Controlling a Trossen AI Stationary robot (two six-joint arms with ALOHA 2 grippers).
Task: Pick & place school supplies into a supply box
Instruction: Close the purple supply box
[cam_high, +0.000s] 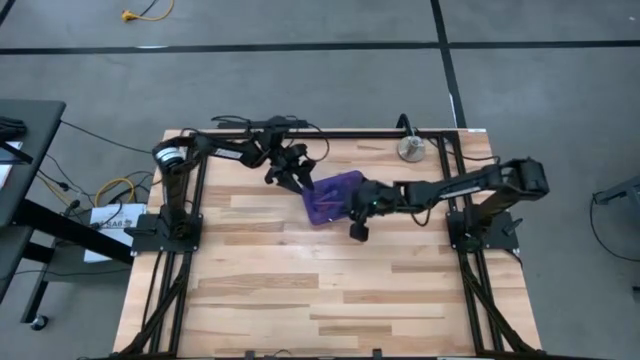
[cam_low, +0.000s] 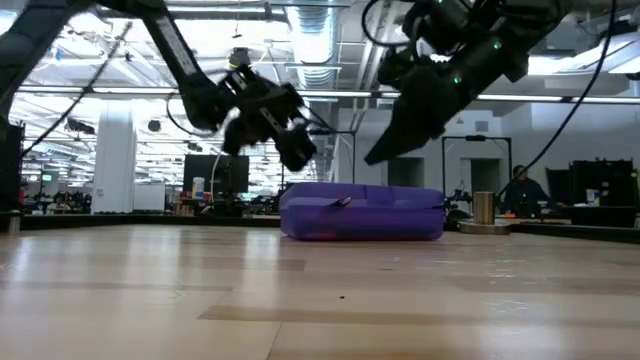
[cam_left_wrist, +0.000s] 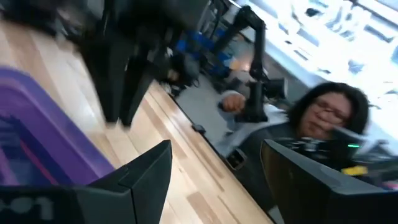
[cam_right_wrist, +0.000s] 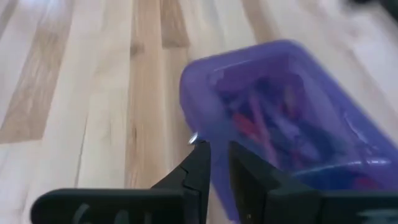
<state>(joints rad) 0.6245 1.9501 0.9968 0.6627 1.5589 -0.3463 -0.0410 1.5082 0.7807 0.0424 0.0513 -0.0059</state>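
Note:
The supply box (cam_high: 333, 197) is translucent purple and lies flat on the table's far middle with its lid on top. Red and dark school supplies (cam_right_wrist: 267, 124) show through its lid. My left gripper (cam_high: 292, 180) hangs open, pointing level, just off the box's far-left end and above it (cam_low: 295, 150); nothing is between its fingers (cam_left_wrist: 214, 180). My right gripper (cam_high: 352, 212) slants down over the box's right part, its tips above the lid (cam_low: 375, 155). Only a narrow gap shows between its fingers (cam_right_wrist: 219, 168), and nothing is in it.
A round silver disc with a short cylinder on it (cam_high: 410, 150) stands at the table's far right, behind the box (cam_low: 484, 210). Bare wood lies all along the near half of the table (cam_high: 320, 290). A person sits beyond the table's far edge (cam_left_wrist: 323, 118).

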